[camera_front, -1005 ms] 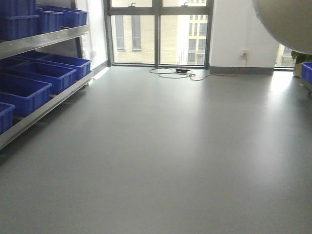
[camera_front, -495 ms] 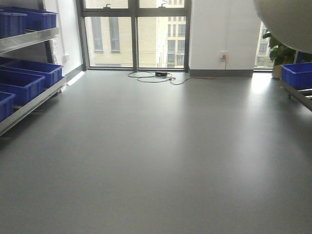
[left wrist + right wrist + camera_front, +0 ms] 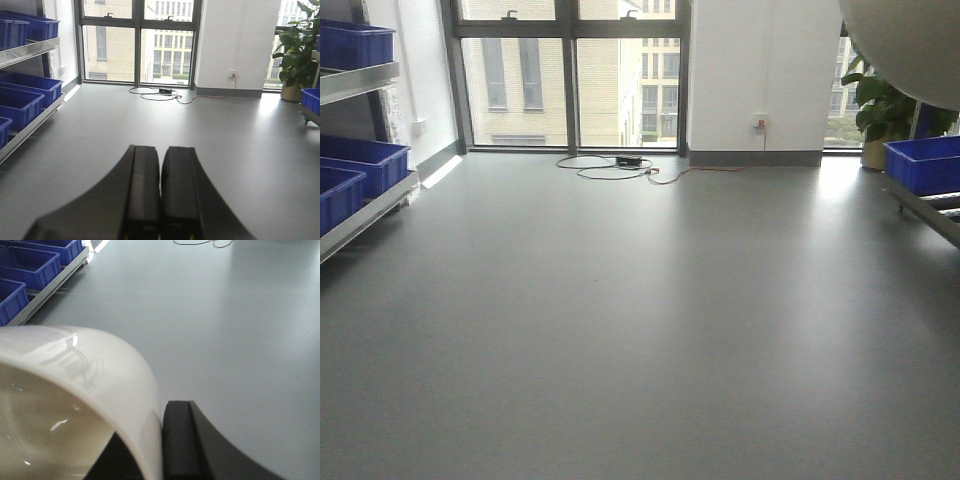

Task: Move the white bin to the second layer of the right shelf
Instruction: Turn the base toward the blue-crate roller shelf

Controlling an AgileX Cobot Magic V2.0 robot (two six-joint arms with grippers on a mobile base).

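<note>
Glossy white bin (image 3: 75,370), rounded rim gripped by right pincer (image 3: 161,416); left pincer (image 3: 160,151) clenched.

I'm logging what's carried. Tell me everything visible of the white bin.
The white bin is glossy cream-white plastic with a smooth, rounded rim, unmarked. It hangs above the grey floor, its wall pinched at the rim by the right fingers, one dark finger showing outside. What shows of the inside looks empty. The front view catches its rounded side, top right.
</note>
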